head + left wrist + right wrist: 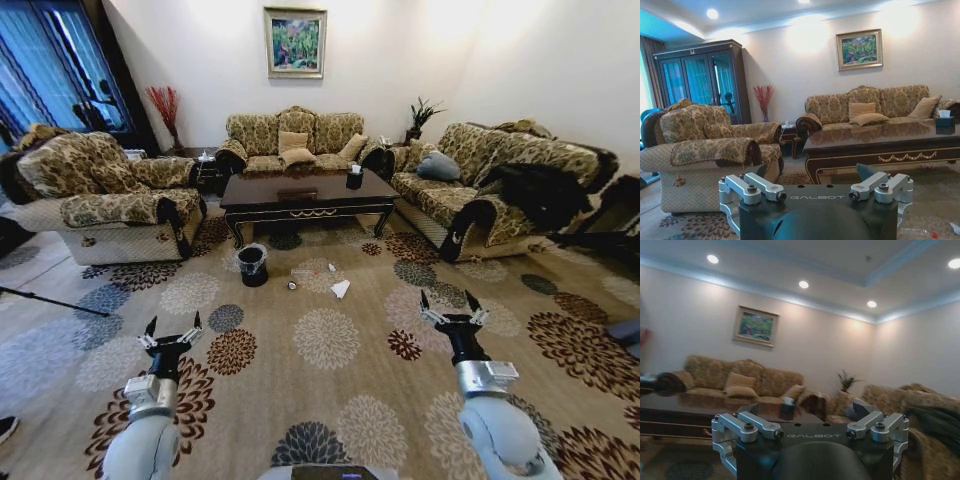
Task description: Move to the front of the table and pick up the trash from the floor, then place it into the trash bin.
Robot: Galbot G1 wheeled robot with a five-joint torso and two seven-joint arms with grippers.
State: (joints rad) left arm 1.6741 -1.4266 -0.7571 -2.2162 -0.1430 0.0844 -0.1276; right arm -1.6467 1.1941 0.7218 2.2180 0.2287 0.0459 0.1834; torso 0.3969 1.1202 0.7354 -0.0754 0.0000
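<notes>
Head view: trash (322,280) lies on the patterned carpet just in front of the surface (305,194), w/ a white folded paper (341,289), a clear bottle (303,273) that's hard to make out against the rug, and a tiny dark round piece (292,286) close together. Trash bin (252,265), black w/ clear liner, stands on the carpet just to the robot's left of the litter, near the surface's front-left leg. A small black tissue box (354,179) sits on the surface's right end; not the bin.

Further out: sofas on three sides, robot well back from everything. Left tool (172,337) and right tool (453,313) both are held well up in front of the base, fingers spread apart, nothing held, neither near the litter.

Risks, as I judge them: approach not done yet, so the drive matters most. Bin sits so near the litter that a slightly off line could knock it over or push the bottle under the surface. Clear bottle blends w/ the carpet pattern, easy to misplace a grasp; flat paper may be hard to pinch off the pile. Tiny pieces could get run over by the base.

View differences: head view gives the floor layout, i.e. bin vs. litter vs. surface. Left wrist view instead looks level across the room, showing the gold ornament on the surface's front rail and a cabinet (700,82) behind the armchair. Right wrist view tilts up to ceiling lights, a potted plant (845,381) and the right sofa.
</notes>
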